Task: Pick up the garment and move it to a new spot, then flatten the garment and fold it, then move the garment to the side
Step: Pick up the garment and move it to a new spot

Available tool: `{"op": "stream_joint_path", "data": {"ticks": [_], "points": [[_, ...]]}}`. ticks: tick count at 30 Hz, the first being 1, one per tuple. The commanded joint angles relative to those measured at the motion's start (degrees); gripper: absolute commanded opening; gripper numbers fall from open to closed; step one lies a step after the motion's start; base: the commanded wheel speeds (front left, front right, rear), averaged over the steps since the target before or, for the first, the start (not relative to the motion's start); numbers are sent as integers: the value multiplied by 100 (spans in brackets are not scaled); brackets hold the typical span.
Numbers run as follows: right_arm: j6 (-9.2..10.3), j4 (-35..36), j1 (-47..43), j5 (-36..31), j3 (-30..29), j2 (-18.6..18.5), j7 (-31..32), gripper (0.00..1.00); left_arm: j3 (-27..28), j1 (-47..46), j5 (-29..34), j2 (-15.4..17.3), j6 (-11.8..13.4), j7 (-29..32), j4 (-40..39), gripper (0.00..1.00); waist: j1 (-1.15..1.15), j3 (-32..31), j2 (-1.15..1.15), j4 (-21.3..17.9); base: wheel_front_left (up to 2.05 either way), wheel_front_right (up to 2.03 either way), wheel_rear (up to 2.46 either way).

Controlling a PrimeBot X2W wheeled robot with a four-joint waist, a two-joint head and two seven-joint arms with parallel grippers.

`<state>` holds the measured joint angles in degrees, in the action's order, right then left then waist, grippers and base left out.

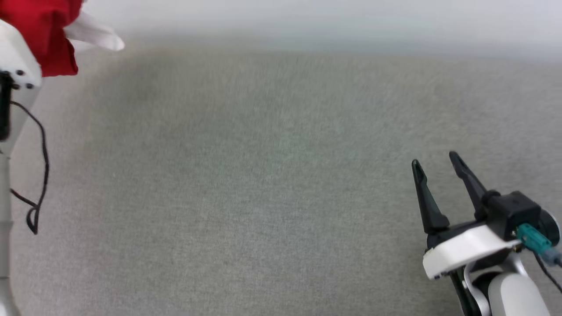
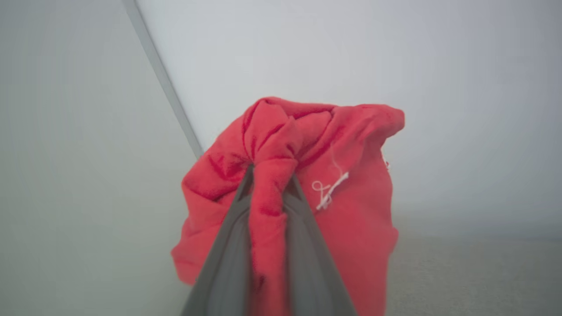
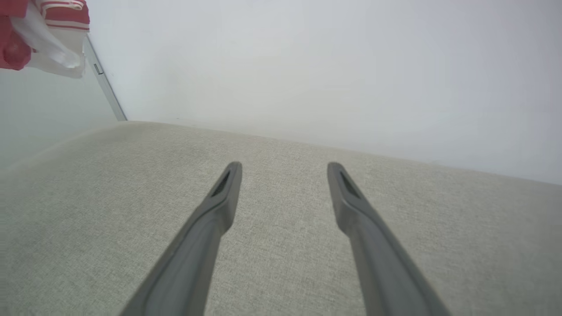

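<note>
The red garment (image 2: 342, 210) hangs bunched in the air, with my left gripper (image 2: 270, 180) shut on a fold of it; a small white logo shows on the cloth. From the head camera the garment (image 1: 44, 30) is at the top left corner, a white sleeve sticking out to the right, above my pale left forearm (image 1: 13, 74). Its striped sleeve (image 3: 52, 26) also appears at the top left of the right wrist view. My right gripper (image 1: 437, 160) is at the lower right over the grey cloth surface (image 1: 263, 175), open, nothing between its fingers (image 3: 228, 184).
A pale wall (image 3: 329, 66) rises behind the surface's far edge. A thin metal strip (image 3: 105, 87) runs down a corner of the wall at the left. A black cable (image 1: 39, 175) loops beside my left arm.
</note>
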<state>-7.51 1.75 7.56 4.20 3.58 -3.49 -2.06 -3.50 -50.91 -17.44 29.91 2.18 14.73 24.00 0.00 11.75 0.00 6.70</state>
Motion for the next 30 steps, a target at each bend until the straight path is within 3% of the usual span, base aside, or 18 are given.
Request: {"op": "stream_joint_path", "data": {"ticks": [1, 9, 19, 22, 27, 28, 29, 30], "points": [[4, -1, -103, 34, -28, 17, -26, 100, -39, -26, -27, -48, -36, -74, 7, 0, 0, -399, 0, -186, 0, 0, 0], [4, 61, -440, 43, -158, 61, 88, 100, -530, 304, -222, -862, -288, -457, -96, 0, 0, -869, 0, -835, 0, 0, 0], [3, 161, -696, 180, -320, 65, 203, 100, -1630, 1104, -443, -2109, -701, -476, -130, 0, 0, -849, 0, -1684, 0, 0, 0], [3, 211, -760, 213, -423, 65, 236, 100, -2005, 1511, -512, -2341, -790, -541, -67, 0, 0, -793, 0, -1788, 0, 0, 0], [3, 246, -819, 252, -424, 64, 232, 100, -2404, 2554, -615, -2458, -793, -677, 44, 0, 0, -722, 0, -1903, 0, 0, 0], [4, 247, -827, 260, -434, 64, 225, 100, -2456, 2797, -629, -2461, -752, -700, 71, 20, 0, -710, 0, -1906, 0, 0, 0], [3, 252, -831, 272, -443, 64, 219, 100, -2490, 3001, -644, -2459, -719, -691, 93, 76, 0, -692, 0, -1898, 0, 0, 0], [3, 253, -831, 277, -461, 64, 208, 100, -2523, 3167, -638, -2458, -695, -718, 93, 100, 0, -675, 0, -1877, 0, 0, 0]]}}
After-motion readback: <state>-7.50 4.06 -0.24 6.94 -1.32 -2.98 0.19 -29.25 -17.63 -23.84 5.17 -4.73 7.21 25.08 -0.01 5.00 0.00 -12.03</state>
